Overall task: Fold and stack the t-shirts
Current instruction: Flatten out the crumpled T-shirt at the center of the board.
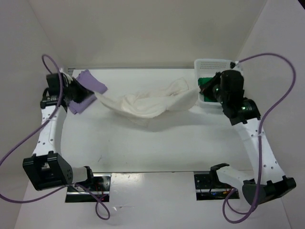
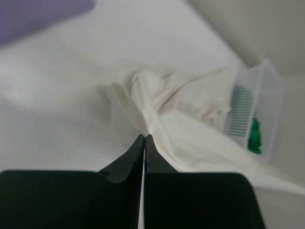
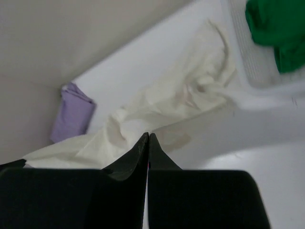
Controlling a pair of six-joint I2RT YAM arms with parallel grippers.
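Note:
The white t-shirt (image 1: pixel 147 102) hangs in a long band between my two raised grippers, its lower part trailing over the table. Its left end is pinched in my left gripper (image 1: pixel 94 97), which is shut on the cloth at its tips (image 2: pixel 144 137). The lavender t-shirt (image 1: pixel 89 86) lies folded at the back left, partly under the left wrist. The green t-shirt (image 3: pixel 276 28) sits bunched in the white basket (image 1: pixel 214 63). My right gripper (image 1: pixel 204 88) hovers over the basket's near-left side. It is shut (image 3: pixel 148 135), with the white cloth between its fingers. The white shirt's right end (image 3: pixel 209 76) is held up in my right gripper.
The white perforated basket (image 2: pixel 248 109) stands at the back right corner, against the side wall. White walls enclose the table at the back and on both sides. Purple cables loop from both arms.

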